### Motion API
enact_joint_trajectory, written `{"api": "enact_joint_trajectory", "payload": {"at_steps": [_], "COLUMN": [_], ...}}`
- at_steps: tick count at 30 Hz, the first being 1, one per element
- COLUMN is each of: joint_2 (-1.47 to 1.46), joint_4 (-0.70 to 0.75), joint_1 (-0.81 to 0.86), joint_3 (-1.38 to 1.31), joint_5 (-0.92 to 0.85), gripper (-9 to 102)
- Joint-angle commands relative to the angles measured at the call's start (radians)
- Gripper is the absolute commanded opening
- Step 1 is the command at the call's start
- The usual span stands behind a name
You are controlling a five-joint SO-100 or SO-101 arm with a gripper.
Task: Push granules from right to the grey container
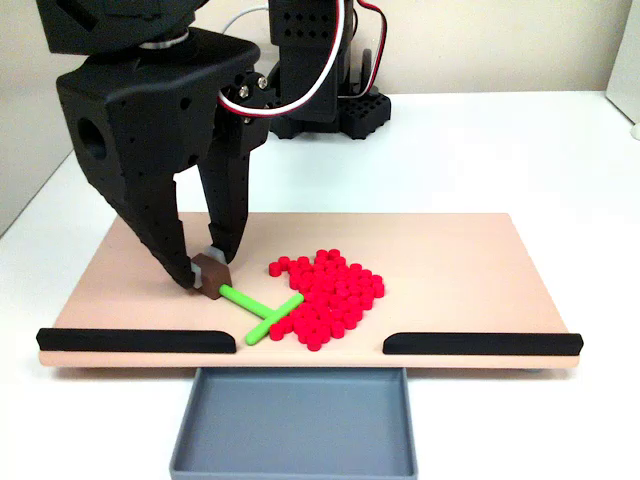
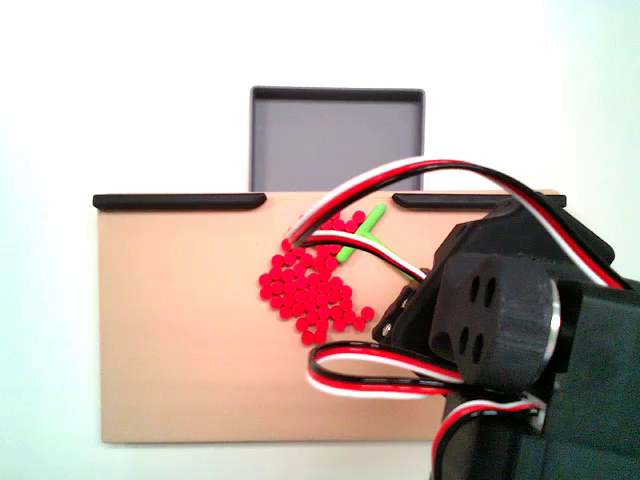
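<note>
The granules are a heap of tiny red pellets lying mid-board, a little right of centre in a fixed view, and they also show on the board as granules. A green T-shaped stick lies on the board, and its crossbar touches the heap's left edge. My gripper is shut on the brown block at the stick's other end. The grey container stands below the board's front edge; the same grey container appears at the top of a fixed view. There the stick peeks out by the wires.
Two black strips line the front edge of the beige board, with a gap between them facing the container. The arm's base stands behind the board. My arm's body and cables cover the board's lower right.
</note>
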Motion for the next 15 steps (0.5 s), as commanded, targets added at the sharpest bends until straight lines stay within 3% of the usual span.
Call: {"api": "enact_joint_trajectory", "payload": {"at_steps": [1,15], "joint_2": [0.015,0.012], "joint_4": [-0.003,-0.003], "joint_1": [-0.006,-0.009], "joint_3": [-0.034,-0.034], "joint_5": [0.012,0.064], "gripper": [0,0]}}
